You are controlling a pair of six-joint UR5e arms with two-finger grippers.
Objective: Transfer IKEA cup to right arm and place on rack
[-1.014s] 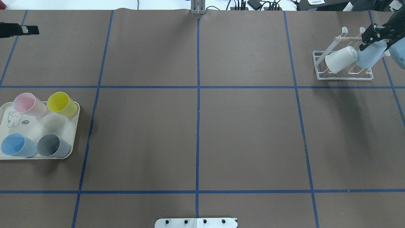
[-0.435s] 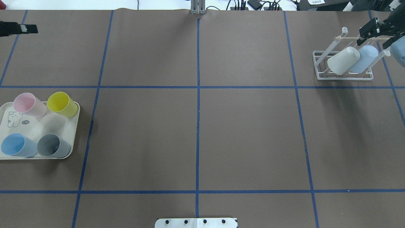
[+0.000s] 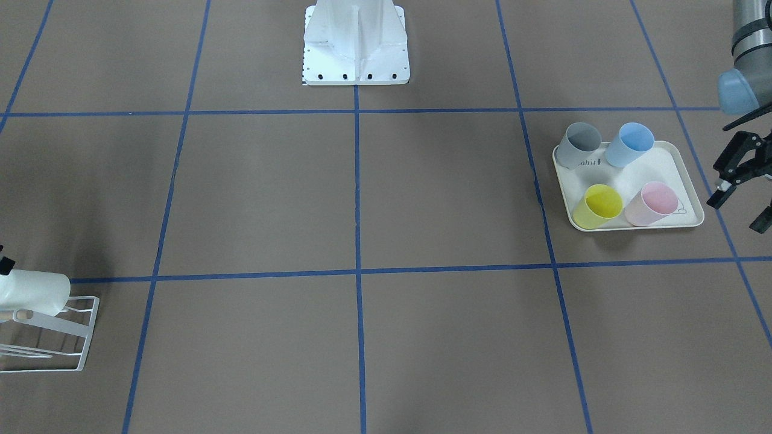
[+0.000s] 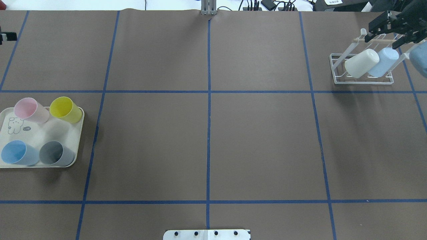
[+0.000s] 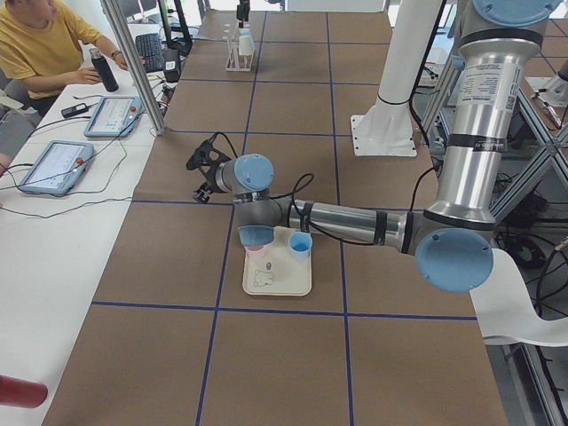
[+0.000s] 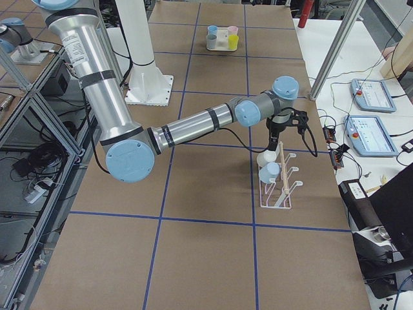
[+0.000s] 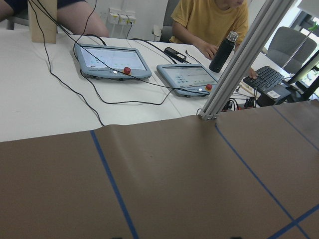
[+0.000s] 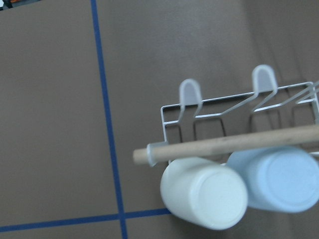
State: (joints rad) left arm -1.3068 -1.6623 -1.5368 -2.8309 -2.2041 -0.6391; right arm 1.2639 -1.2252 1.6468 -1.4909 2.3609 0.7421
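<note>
Pale blue plastic IKEA cup (image 4: 384, 61) seated bottom-up and tilted on the small white wire-frame rack (image 4: 363, 81), upper right of the overhead view. Close beside it, on its left in that view, a cream-white plastic cup (image 4: 361, 63) hung the same way. In the right wrist view, both round bases turned toward the lens at lower right, just under the light wooden dowel (image 8: 224, 144) crossing the frame.

Right gripper (image 4: 382, 36) above the dowel side of the rack, near the upper right corner, jaws spread with nothing between them, clear of the cups.

Left gripper (image 3: 736, 212) at the right edge of the front-facing view, also parted and empty, just beside the cream rabbit-print tray (image 3: 687, 181) but not touching it. On the tray, four upright plastic cups: a grey cup (image 3: 579, 144) and a sky-blue cup (image 3: 630, 143) along its upper edge, a yellow cup (image 3: 598, 207) and a pink cup (image 3: 652, 204) along its lower.

Brown table cover (image 4: 206, 140) ruled into squares by blue tape.

Upper left of the left side view: a person in a yellow shirt (image 5: 40, 44) seated at a white desk.
</note>
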